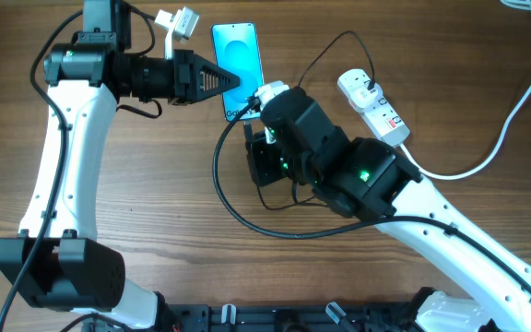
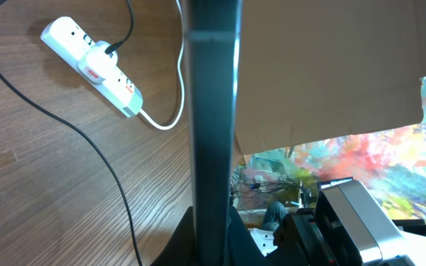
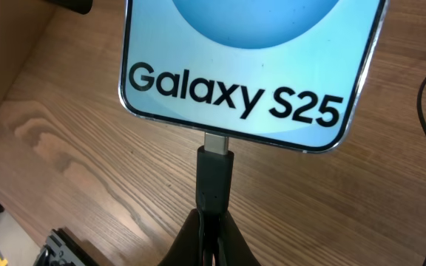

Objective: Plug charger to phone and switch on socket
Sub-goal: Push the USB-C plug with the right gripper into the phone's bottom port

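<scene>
Held the phone (image 1: pixel 238 48) by its side edge in the left gripper (image 1: pixel 232 84), fingers closed tight on it; pinched the charger (image 3: pixel 214 174) by its black connector in the closed right gripper (image 3: pixel 211 225), metal tip meeting the phone's bottom port; noted the white socket (image 1: pixel 377 109) well apart on the wooden table (image 1: pixel 155 194).

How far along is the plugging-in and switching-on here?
Done: the charger's far end sits plugged into the socket. In hand: the left gripper clamps the phone, and the right gripper holds the charger's connector at the phone's bottom port, with bare metal showing, so it looks not fully seated. Left: push it home, then press the socket's switch; no gripper is near it, and its state is unreadable.
</scene>
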Action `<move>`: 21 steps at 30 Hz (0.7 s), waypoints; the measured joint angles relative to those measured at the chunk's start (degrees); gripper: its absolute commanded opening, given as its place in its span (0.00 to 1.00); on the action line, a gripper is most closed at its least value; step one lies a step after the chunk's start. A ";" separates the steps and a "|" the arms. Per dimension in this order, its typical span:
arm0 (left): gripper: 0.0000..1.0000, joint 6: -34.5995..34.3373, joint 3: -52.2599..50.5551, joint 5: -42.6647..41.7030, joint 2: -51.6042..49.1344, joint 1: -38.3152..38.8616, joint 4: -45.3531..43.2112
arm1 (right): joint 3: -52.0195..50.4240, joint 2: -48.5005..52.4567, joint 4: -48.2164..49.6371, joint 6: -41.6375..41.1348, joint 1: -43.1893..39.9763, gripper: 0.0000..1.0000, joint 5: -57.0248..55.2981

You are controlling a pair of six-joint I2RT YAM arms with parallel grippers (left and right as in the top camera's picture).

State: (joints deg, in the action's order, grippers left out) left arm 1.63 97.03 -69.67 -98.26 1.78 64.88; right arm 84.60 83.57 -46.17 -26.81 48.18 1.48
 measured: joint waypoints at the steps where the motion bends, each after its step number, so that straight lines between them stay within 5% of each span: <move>1: 0.04 0.33 0.00 -0.11 0.02 0.00 0.13 | 0.00 0.00 0.00 0.00 0.00 0.05 0.02; 21: 0.04 2.43 0.00 -0.72 0.02 -0.07 0.35 | 0.00 0.00 0.59 -2.23 -1.29 0.04 3.26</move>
State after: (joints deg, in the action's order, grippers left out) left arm 4.05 97.03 -70.39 -98.24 1.72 65.23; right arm 84.60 83.57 -45.58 -29.04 46.89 4.73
